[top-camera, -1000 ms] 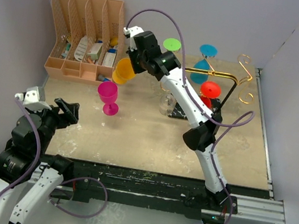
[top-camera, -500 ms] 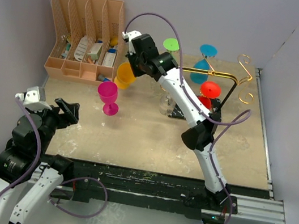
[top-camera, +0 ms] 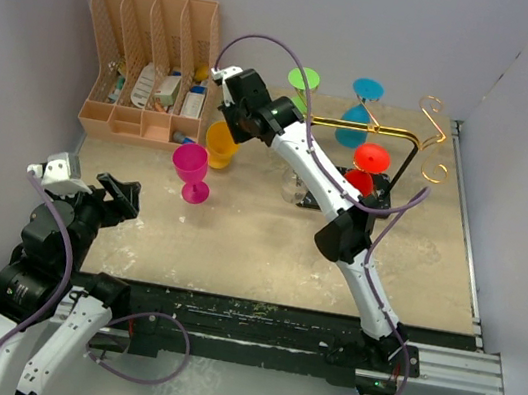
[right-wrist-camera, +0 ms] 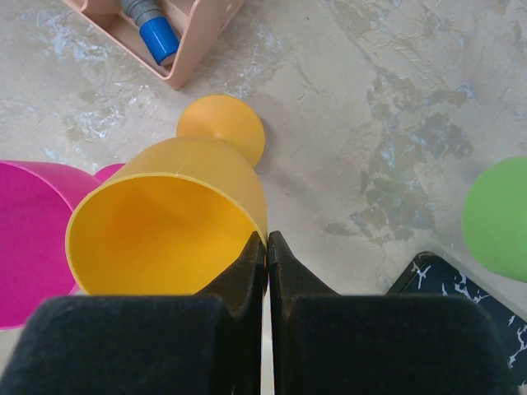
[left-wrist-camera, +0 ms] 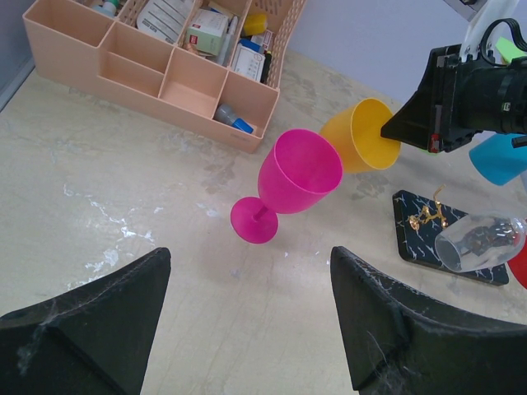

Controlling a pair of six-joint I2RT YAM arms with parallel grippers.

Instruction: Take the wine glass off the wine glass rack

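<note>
Toward the back left of the table [top-camera: 266, 249], just in front of an orange slotted organiser [top-camera: 150, 62], the right claw [right-wrist-camera: 266, 239] pinches the rim of a yellow wine glass [right-wrist-camera: 165, 222]. Its two black fingers are pressed nearly together, with the glass wall between them. The yellow wine glass is tilted, mouth toward the wrist camera and round foot pointing down at the sandy tabletop. Whether the foot touches the table cannot be told. It is well clear of the rack [top-camera: 377, 128], whose gold wire arms with curled ends stand to the right on a thin black post and a black marbled base.

A pink glass [left-wrist-camera: 292, 177] stands upright just beside the yellow one, on its near left side. On the rack, a green glass [top-camera: 304, 79], a blue glass [top-camera: 366, 89] and a red glass [top-camera: 372, 158] hang with their feet up. A clear glass [left-wrist-camera: 478, 243] shows just above the marbled base.

At the near left, the left claw [left-wrist-camera: 247, 321] hangs above the table with its fingers spread wide and nothing between them.
</note>
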